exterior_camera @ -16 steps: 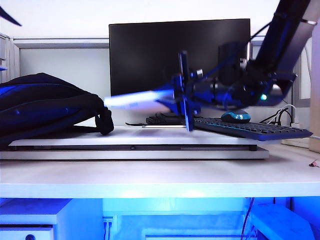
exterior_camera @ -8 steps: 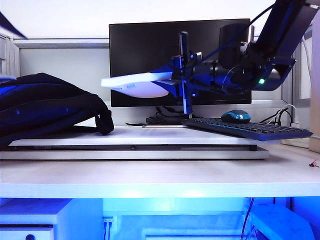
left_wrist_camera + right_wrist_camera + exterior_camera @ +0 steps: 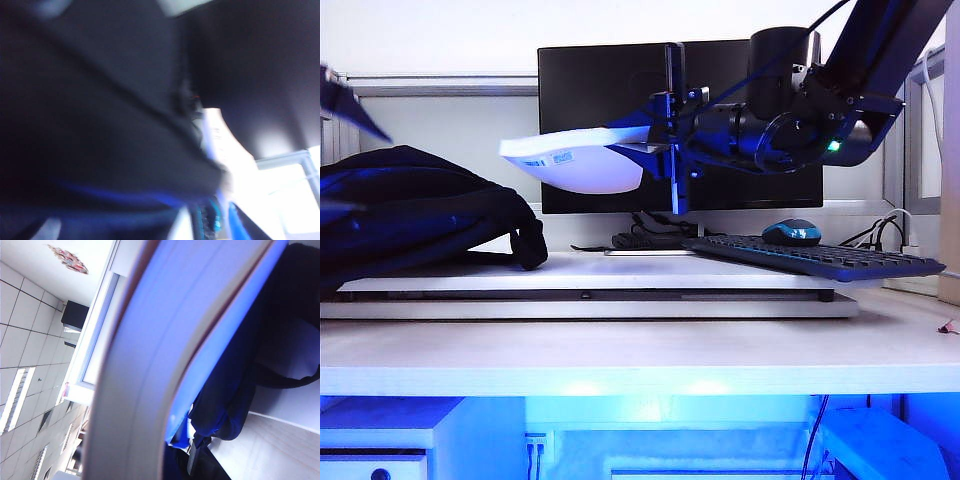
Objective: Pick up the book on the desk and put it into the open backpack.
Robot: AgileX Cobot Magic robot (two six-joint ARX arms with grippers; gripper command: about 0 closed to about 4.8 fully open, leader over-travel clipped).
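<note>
Since prev. frames, book (image 3: 578,158) has risen off bench (image 3: 620,365), nearer backpack (image 3: 415,205). Right gripper (image 3: 655,135) fingers clamped on book's end, in front of monitor (image 3: 610,75). Risk: book droops, snags bag rim (thin one-end hold). Left gripper out of clear sight; log suggests fingers apart. Bag opening hidden.

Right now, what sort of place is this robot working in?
Most likely an office or study desk: a dark monitor, a keyboard and a mouse stand on the pale desk. The right gripper holds a book near a backpack.
</note>
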